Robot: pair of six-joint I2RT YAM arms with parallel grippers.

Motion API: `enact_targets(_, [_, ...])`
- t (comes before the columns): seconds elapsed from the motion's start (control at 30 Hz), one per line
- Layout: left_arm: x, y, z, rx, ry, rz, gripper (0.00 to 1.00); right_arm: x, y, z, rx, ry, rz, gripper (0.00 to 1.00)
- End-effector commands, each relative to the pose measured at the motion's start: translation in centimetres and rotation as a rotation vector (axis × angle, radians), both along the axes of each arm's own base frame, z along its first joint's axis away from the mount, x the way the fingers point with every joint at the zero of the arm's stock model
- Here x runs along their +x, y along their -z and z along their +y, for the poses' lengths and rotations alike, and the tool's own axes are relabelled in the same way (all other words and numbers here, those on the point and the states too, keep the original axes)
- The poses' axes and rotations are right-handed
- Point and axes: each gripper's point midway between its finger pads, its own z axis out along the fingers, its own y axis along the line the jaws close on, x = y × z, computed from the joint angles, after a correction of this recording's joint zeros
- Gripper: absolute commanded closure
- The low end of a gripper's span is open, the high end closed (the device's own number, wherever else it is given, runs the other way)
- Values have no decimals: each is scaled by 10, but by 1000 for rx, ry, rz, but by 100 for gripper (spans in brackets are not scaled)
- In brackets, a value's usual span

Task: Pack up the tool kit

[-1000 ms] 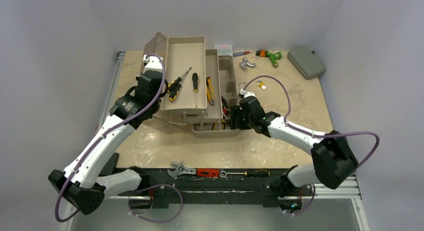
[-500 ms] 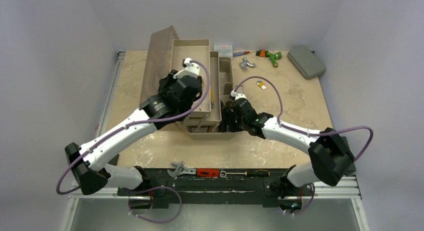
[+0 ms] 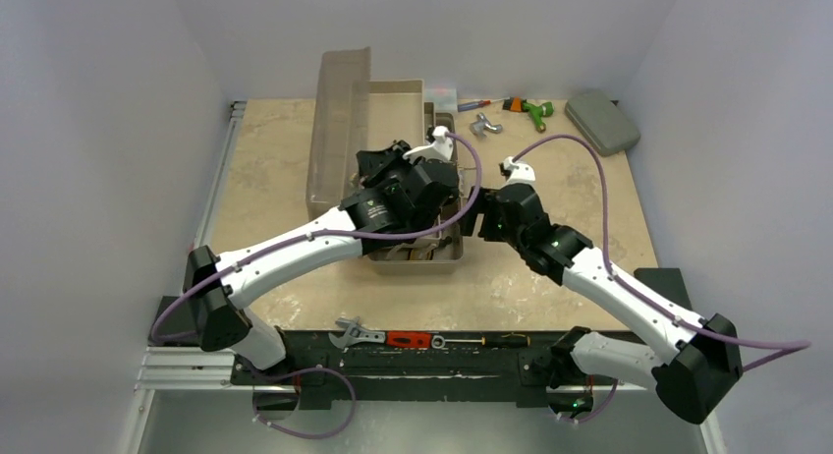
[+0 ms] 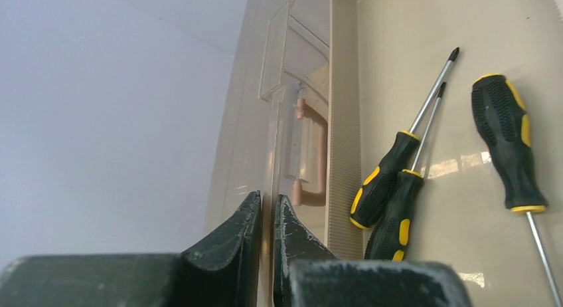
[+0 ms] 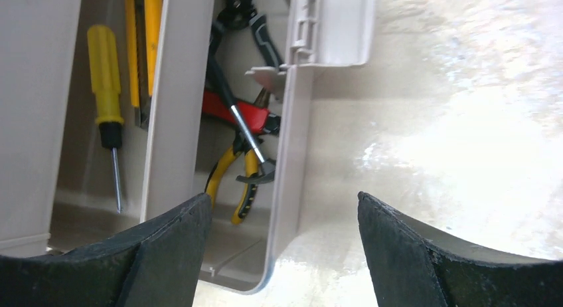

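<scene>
On the left side of the table [image 3: 265, 159], you have the toolbox's smoky see-through lid [image 3: 339, 120] standing nearly upright on its edge. Your left gripper [image 4: 265, 202] is pinched tight on the thin edge of that lid, with one finger on each face. Through the plastic, the wrist camera shows the pink handle [image 4: 312, 154] just beyond the fingers.

Right of the lid lies the upper tray [image 4: 458, 28], its floor facing the camera. It holds two black-and-yellow screwdrivers [image 4: 388, 181] lying side by side and touching, tips pointing away. A third screwdriver [image 4: 508, 144] lies near them, pointing the other way.

From above, the toolbox [image 3: 417, 262] sits mid-table, and your left arm reaches across it from the near left.

Next comes your right gripper [image 5: 282, 244], jaws spread wide and holding nothing. The near corner of the box's outer wall [image 5: 289, 187] sits between the fingers, with bare tabletop showing between it and the right finger. Inside that wall you can see red-handled pliers [image 5: 232, 111] lying over yellow-and-black pliers [image 5: 232, 181]. A yellow-handled screwdriver [image 5: 103, 74] lies in the next compartment over.

Toward the far right corner, well apart from the box, lie a green tool [image 3: 533, 111] and a grey case [image 3: 601, 121].
</scene>
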Motion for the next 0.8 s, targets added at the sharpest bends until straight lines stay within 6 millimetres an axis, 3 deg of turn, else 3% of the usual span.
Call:
enact_targets(0.0, [-5,-34,-18,-105,-40,-112,100,6,-20,-37,-19,111,-62,21])
enact_targets(0.2, [-13,-17,-48,-111,19,-60,85,8,-24,-65,-35,182,-82,19])
enact_targets(0.33, [-21,1,-56,-284,54,48,67,7,-27,-68,-33,189,-86,19])
enact_targets(0.47, [-29,23,-74,-431,107,163,58,6,-27,-68,-23,191,-87,19])
enact_targets(0.77, [-44,51,-118,-825,295,419,55,5,-28,-68,-9,190,-85,19])
